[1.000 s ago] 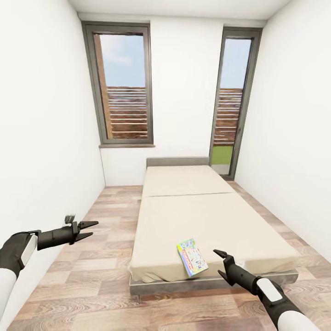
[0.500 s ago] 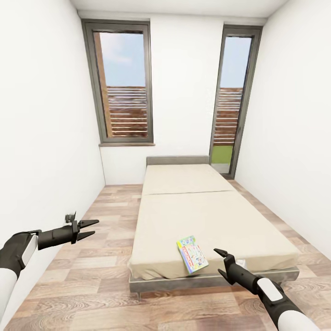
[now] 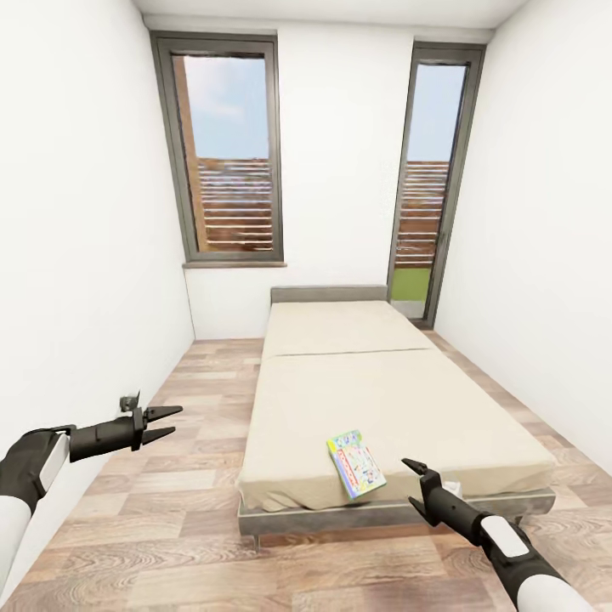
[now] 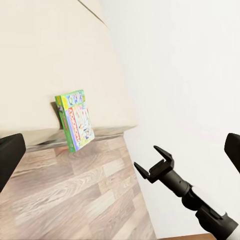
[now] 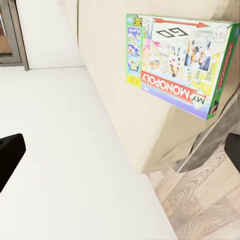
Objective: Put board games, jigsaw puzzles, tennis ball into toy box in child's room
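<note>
My left claw (image 3: 163, 423) hangs spread and empty over the wood-plank floor (image 3: 170, 510), held clear by the white wall. The green-edged, pale blue printed board game box (image 3: 356, 463) lies near the foot edge of the beige-mattressed, grey-framed bed (image 3: 357, 382), within reach. My right claw (image 3: 416, 484), prongs apart and empty, hovers beside it, lower and further right than a second ago.
</note>
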Tool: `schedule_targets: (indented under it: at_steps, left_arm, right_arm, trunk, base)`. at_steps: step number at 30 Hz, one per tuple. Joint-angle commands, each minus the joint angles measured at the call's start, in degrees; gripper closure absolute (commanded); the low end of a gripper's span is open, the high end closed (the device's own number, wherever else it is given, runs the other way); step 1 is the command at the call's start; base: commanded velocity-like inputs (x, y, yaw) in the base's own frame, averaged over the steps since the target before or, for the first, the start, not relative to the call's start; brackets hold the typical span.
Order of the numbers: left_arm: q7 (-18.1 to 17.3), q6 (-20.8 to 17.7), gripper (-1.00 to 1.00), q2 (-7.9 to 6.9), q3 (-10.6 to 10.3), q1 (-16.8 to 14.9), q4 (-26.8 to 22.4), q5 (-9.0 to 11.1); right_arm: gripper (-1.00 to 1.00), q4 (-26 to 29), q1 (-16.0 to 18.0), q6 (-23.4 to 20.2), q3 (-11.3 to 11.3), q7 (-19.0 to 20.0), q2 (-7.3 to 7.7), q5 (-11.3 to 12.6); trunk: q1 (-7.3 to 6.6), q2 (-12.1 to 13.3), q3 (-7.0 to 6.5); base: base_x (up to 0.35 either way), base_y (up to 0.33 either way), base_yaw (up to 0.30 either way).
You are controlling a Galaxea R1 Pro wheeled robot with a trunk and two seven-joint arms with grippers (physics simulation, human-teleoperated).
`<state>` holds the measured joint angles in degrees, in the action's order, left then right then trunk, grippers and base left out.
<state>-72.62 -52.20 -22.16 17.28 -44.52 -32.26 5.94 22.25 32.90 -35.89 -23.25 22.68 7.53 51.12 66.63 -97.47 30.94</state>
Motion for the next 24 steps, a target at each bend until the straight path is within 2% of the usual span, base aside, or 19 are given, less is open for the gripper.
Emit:
schedule_targets:
  at_steps: [1,6,11,24]
  left_arm:
    - [-0.1,-0.4,-1.0,-0.02,0.0,0.0,0.0,0.1]
    - [-0.2,-0.5,-1.0,-0.07,0.1,0.0,0.0,0.2]
    - [-0.4,-0.5,-1.0,-0.21,0.1,0.0,0.0,0.2]
    - [-3.6,-0.6,-1.0,-0.52,0.1,0.0,0.0,0.1]
  right_arm:
    - [-1.0,-0.2,0.1,-0.4,-0.9,0.0,0.11,0.0]
    - [-1.0,-1.3,0.1,-0.4,-2.5,0.0,1.49,0.0]
    - [-1.0,-2.0,0.1,-0.6,-3.1,0.2,2.17,0.1]
    - [-1.0,-2.4,0.1,-0.7,-3.5,0.6,1.76,1.5]
  trunk:
    - [0.22,-0.4,0.25]
    - [1.32,-2.5,1.14]
    - [2.42,-4.5,2.04]
    - [5.27,-9.7,4.38]
  base:
    - [0.0,0.0,0.0]
    - [0.0,0.0,0.0]
    - [0.0,0.0,0.0]
    - [0.0,0.0,0.0]
